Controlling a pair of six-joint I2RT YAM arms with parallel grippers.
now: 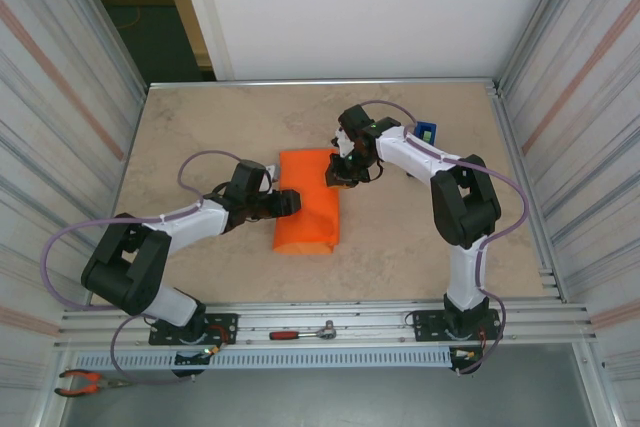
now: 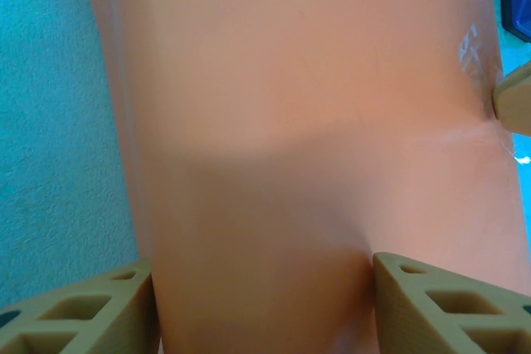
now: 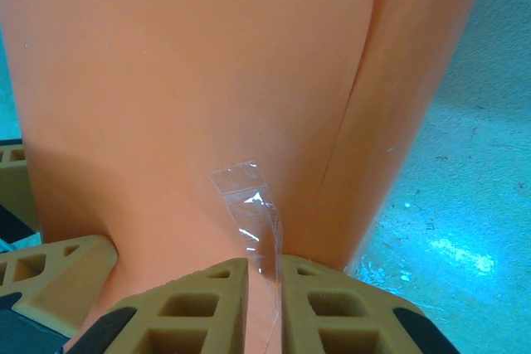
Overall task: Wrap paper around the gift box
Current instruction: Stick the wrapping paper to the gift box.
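Gift box point(image 1: 310, 215), wrapped orange, sits clamped in left hand point(image 2: 261, 288); right hand point(image 3: 264, 296) barely parted around tape point(image 3: 245, 196).

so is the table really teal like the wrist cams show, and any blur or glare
Top view: even light, table beige, paper strong orange, sharp. Left wrist: teal cast on the table, paper washed pale and soft, shadow across its lower half. Right wrist: same cast, glare patch on the table at right, tape sharp with glints.
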